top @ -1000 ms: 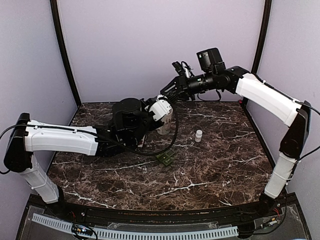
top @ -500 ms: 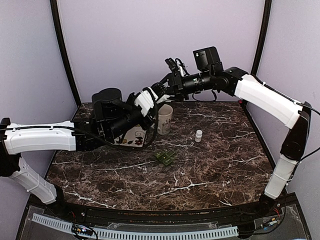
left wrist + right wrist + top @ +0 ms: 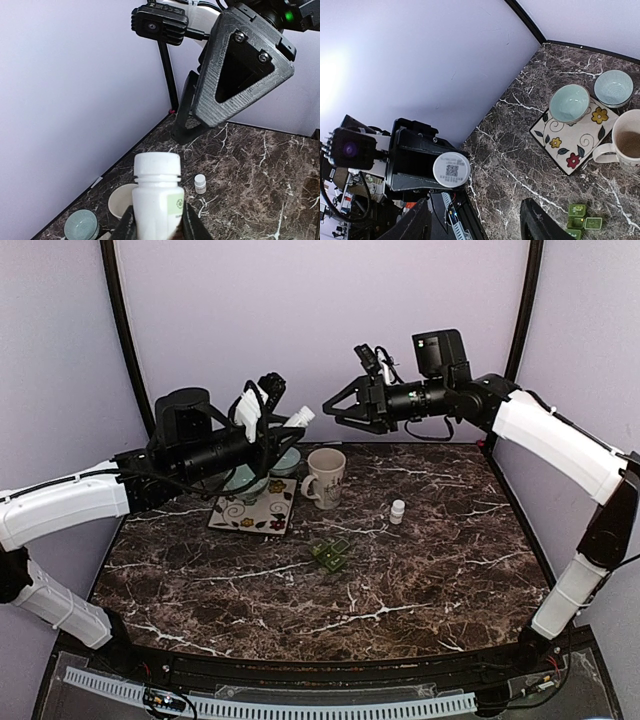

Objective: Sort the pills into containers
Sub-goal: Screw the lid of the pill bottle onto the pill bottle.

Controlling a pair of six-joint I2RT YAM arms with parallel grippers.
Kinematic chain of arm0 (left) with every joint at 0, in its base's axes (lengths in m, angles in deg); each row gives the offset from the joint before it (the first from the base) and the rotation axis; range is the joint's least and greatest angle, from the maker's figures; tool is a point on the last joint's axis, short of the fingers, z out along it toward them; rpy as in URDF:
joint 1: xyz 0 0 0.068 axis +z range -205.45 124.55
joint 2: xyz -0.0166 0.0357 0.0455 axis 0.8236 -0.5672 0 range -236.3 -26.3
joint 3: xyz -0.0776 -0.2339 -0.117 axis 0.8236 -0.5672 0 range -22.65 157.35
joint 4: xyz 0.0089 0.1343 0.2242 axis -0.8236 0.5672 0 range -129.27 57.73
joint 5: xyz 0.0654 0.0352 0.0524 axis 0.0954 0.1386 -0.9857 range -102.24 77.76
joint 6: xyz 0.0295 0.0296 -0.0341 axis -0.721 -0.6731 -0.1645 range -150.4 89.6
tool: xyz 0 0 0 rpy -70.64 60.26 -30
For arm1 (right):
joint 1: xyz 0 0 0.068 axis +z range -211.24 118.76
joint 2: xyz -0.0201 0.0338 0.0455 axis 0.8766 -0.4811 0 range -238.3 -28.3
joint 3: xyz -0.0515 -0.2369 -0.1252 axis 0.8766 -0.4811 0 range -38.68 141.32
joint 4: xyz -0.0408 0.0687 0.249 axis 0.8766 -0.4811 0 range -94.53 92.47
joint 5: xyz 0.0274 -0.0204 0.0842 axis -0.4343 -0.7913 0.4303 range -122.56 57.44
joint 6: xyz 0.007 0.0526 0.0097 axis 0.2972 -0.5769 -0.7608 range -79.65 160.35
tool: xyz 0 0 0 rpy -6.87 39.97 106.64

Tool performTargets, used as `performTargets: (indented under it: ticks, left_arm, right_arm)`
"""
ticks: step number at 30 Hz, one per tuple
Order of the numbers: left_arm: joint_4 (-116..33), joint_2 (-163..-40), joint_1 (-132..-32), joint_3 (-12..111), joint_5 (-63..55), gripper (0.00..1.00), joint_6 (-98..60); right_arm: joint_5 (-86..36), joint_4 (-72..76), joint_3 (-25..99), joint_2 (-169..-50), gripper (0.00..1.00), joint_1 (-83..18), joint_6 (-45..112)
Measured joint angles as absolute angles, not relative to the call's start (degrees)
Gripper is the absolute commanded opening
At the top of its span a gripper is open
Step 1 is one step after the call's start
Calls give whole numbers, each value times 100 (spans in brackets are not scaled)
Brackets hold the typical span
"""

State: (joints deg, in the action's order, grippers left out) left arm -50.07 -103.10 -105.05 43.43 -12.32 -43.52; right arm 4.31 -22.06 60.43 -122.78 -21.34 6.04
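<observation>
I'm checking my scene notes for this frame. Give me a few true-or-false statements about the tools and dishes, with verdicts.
1. The left tool grips a white bottle. True.
2. The right tool is shut. False: its jaws stand open, holding nothing.
3. Both bowls sit on the plate. False: one bowl is on it, the other bowl is on the table beside it.
4. The mug stands upright. True.
5. The vial is in the mug. False: it stands on the table, apart from the mug.

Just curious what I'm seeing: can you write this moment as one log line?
left tool: shut on white pill bottle, raised, cap on | right tool: open, facing bottle, apart
</observation>
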Motion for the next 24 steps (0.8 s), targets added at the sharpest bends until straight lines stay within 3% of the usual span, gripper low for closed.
performTargets:
  ticks: [5,16,24]
  left_arm:
    - [-4581,-10360,-10164,4660,-325,0,-3867]
    - [-3786,-11654,-9257,5970,3103,0,-2468]
    - [-3587,-12176,-9191,6088,4442,0,-1797]
  right_arm:
    - [417,-2093,5929,-12160,62,-2169,744]
    - [289,-2033,5315,-11769,62,-2171,1374]
    - [280,-1966,5195,-11578,62,-2171,1498]
